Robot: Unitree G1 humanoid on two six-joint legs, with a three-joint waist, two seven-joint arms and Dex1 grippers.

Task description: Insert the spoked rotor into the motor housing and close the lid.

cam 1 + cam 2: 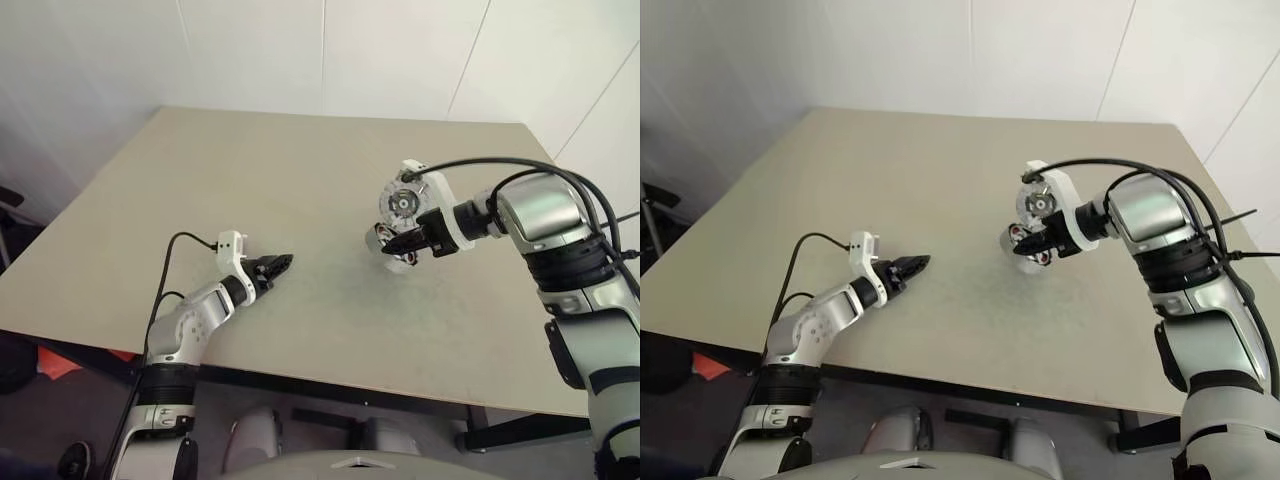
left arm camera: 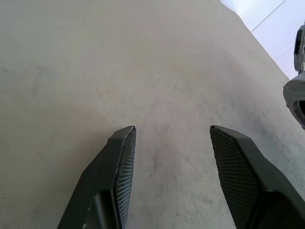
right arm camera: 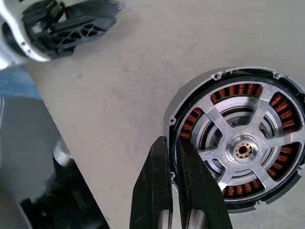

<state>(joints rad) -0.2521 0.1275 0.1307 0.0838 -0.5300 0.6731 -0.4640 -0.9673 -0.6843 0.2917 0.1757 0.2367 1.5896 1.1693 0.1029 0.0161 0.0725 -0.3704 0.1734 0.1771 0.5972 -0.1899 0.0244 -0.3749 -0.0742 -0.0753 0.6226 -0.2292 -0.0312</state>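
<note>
My right gripper (image 3: 172, 143) is shut on the rim of the motor housing (image 3: 286, 112), which it holds up over the table's right middle. Copper-brown windings ring the inside of the housing. The spoked rotor (image 3: 240, 143) sits in it with its open spokes facing the wrist camera. In the head views the gripper (image 1: 392, 244) points left and down, and a round silver face (image 1: 401, 203) shows just above its fingers. More silver metal (image 1: 379, 238) lies under them; I cannot tell whether it is the lid. My left gripper (image 1: 283, 262) hovers low at the front left, open and holding nothing.
The tan table (image 1: 300, 180) is bare around both arms. Its front edge runs just behind my left forearm, and its right edge is close to my right elbow. White walls stand behind the far edge.
</note>
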